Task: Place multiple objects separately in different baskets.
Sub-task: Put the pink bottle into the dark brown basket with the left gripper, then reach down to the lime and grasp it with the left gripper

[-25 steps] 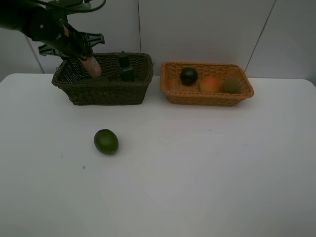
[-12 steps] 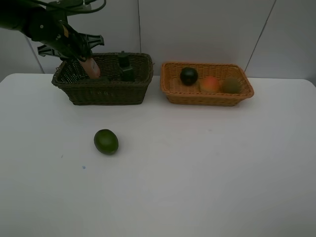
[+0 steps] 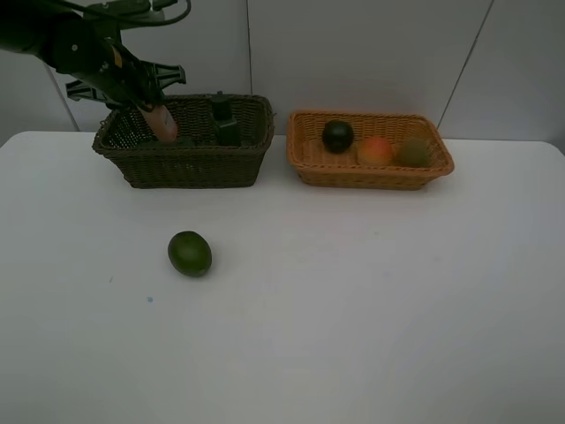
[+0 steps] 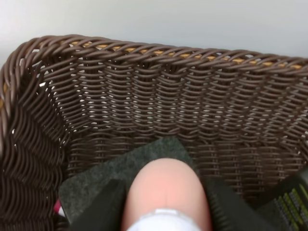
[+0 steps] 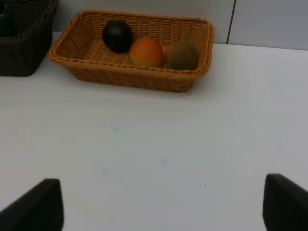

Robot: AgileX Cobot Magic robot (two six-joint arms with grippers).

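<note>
- Since a second ago, the left gripper (image 3: 152, 104) and its pink bottle (image 3: 161, 121) have barely shifted; nothing else has moved.
- Nearest the camera, the green fruit (image 3: 190, 253) lies alone on the white table (image 3: 353, 309), well apart from both baskets.
- Right gripper (image 5: 159, 207): fingers (image 5: 33, 204) spread wide with nothing between them, over bare table in front of the tan basket (image 5: 130, 77).
- Farther back, the dark basket stands on the left and the tan basket (image 3: 371, 174) just beside it on the right, apart.
- Tan basket holds, left to right, a mangosteen (image 3: 337, 136), a peach (image 3: 375, 151) and a kiwi (image 3: 412, 152); peach and kiwi look touching.
- Dark basket holds a pump bottle (image 3: 224, 120) upright near its back right.
- Left gripper reaches down into the dark basket's left end, jaws pinching the pink bottle (image 4: 166, 195), tilted, white cap toward the wrist.
- Under the bottle, the wrist view shows a dark eraser (image 4: 120, 175) on the basket floor (image 4: 144, 110) and a pink speck of something by the corner.
</note>
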